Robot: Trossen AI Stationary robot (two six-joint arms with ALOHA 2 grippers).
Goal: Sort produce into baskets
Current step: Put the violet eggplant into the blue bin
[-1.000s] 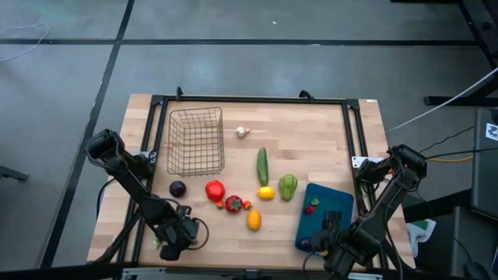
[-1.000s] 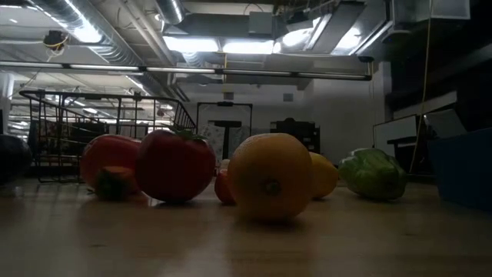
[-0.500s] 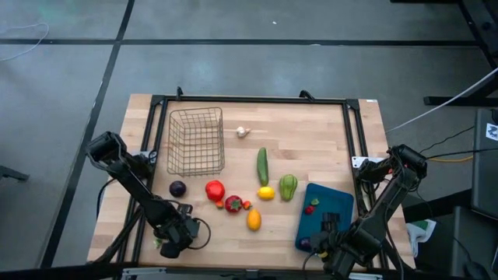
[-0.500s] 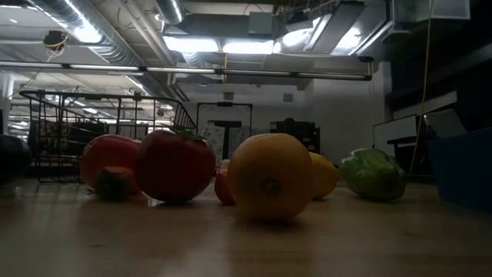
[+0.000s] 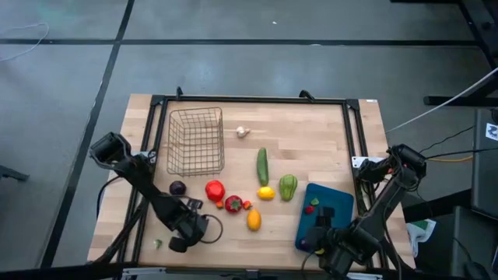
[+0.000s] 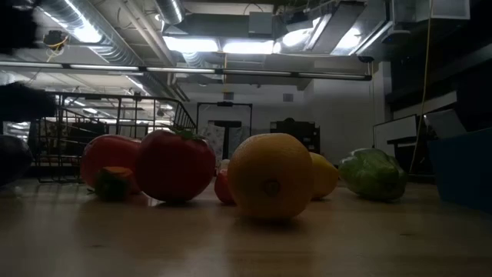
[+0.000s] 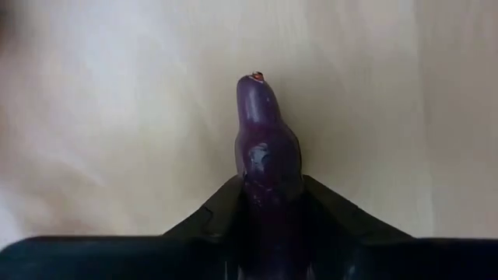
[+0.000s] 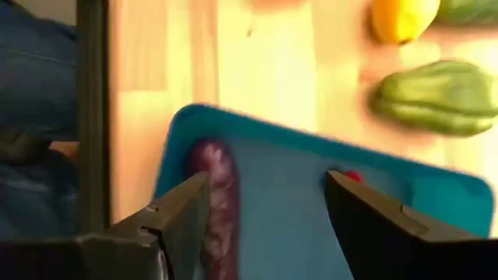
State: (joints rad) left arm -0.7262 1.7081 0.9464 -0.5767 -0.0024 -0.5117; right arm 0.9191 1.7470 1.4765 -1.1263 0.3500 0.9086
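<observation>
My left gripper (image 5: 189, 227) is near the table's near-left, shut on a dark purple eggplant (image 7: 264, 155). My right gripper (image 5: 323, 227) is open over the near end of the teal tray (image 5: 336, 204). Its fingers (image 8: 185, 204) stand beside a second purple eggplant (image 8: 219, 194) lying in the tray with a small red piece (image 5: 311, 207). The wire basket (image 5: 196, 141) stands far left. Two tomatoes (image 5: 215, 190), a lemon (image 5: 266, 193), an orange fruit (image 5: 254, 220), a green pepper (image 5: 288, 187), a cucumber (image 5: 263, 166), a round purple piece (image 5: 177, 188) and garlic (image 5: 243, 131) rest on the wood. My left gripper pinches the eggplant's thick end (image 7: 268, 190) between its two fingers. The eggplant lies along the fingers, and its narrow tip (image 7: 255, 78) sticks out past them toward the tabletop. Whether the tip touches the wood I cannot tell.
A small green piece (image 5: 158, 243) lies at the near-left corner. Black rails (image 5: 156, 132) run along the table's left, far and right edges. Bare wood lies between the basket and the far-right corner.
My left gripper has moved toward the table's right edge and a little toward the far edge, carrying the eggplant, and now shows at the left of the low view. The small green piece shows where the gripper stood.
</observation>
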